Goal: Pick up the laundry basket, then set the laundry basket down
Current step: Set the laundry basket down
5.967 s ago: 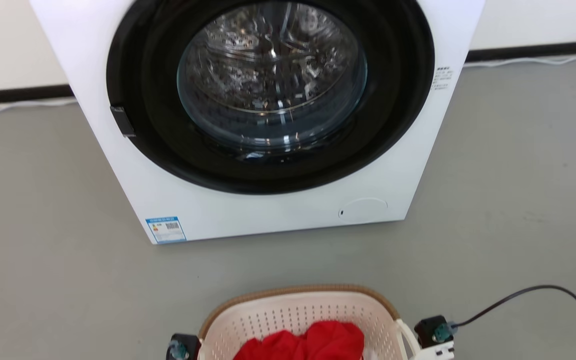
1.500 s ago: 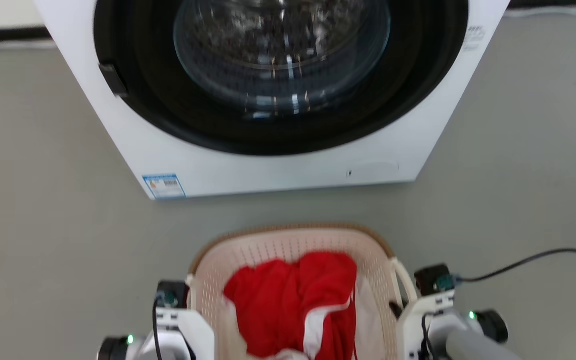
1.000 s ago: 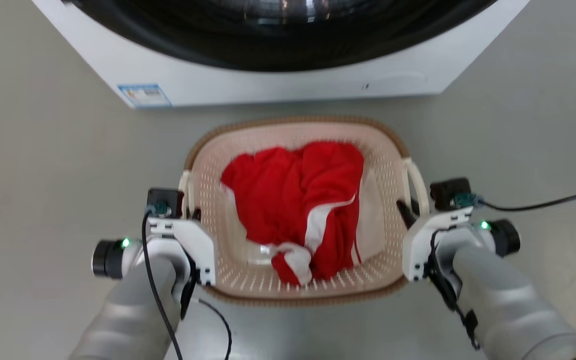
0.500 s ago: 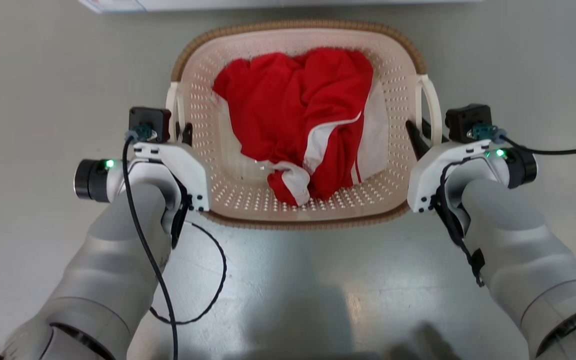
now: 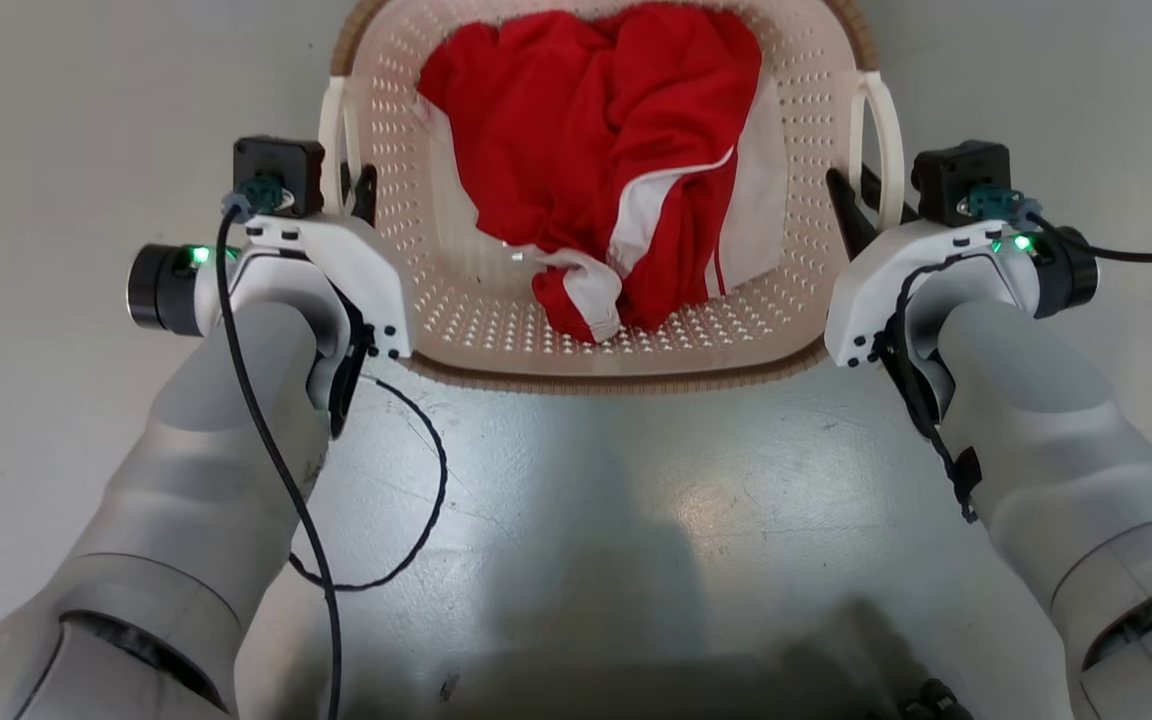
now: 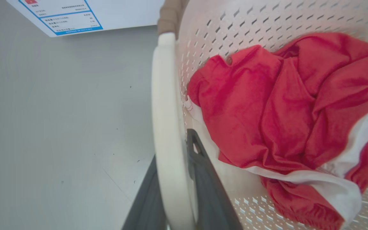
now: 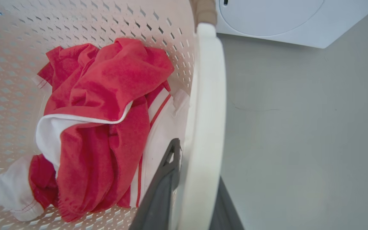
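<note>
As the head camera tips down, the laundry basket (image 5: 436, 260) climbs the view, and the left forearm (image 5: 226, 440) and right forearm (image 5: 1036, 440) enter.

The cream perforated laundry basket (image 5: 436, 250), brown-rimmed, stands upright, each white side handle (image 6: 166, 127) pinched between two dark fingers (image 6: 209, 191).

We note bare grey floor (image 5: 36, 100) open beside the cream perforated plastic laundry basket (image 5: 456, 300); crumpled red-and-white garment (image 5: 586, 120) fills its interior; white washing machine (image 7: 283, 19) blocks beyond.
</note>
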You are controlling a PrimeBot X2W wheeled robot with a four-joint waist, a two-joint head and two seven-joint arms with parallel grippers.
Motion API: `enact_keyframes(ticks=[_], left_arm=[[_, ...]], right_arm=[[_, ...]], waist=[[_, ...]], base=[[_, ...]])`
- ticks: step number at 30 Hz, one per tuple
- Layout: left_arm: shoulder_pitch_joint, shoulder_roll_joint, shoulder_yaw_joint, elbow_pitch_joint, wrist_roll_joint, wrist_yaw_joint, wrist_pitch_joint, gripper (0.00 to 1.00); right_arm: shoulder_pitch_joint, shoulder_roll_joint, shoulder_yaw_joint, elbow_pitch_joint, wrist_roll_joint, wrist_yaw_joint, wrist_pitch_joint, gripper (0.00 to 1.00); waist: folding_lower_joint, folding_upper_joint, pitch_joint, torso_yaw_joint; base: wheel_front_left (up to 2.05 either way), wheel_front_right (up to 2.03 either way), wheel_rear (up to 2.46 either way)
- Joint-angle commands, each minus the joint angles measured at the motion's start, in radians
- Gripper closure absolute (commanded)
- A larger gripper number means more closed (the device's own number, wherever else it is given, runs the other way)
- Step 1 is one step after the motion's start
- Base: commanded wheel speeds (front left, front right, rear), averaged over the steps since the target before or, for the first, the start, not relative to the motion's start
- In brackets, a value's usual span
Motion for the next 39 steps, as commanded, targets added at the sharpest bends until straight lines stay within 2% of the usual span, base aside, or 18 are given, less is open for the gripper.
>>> enact_keyframes(ticks=[1,14,39], left_arm=[[-0.022,0.027,0.018,-0.028,0.021,0.001,-0.014,1.0],[-0.019,0.038,0.074,-0.076,0.088,0.013,-0.014,1.0],[-0.025,0.02,0.14,-0.033,0.148,0.002,-0.014,1.0]], right_arm=[[0.032,0.022,0.01,-0.01,-0.028,0.015,-0.017,1.0],[0.016,0.022,-0.057,-0.015,-0.082,0.015,-0.02,1.0],[0.03,0.022,-0.055,-0.045,-0.068,0.015,-0.02,1.0]], waist=[[0.0,0.0,0.01,-0.003],[0.0,0.0,0.052,-0.003],[0.0,0.0,0.064,-0.011]], base=[[0.0,0.0,0.0],[0.0,0.0,0.0],[0.0,0.0,0.0]])
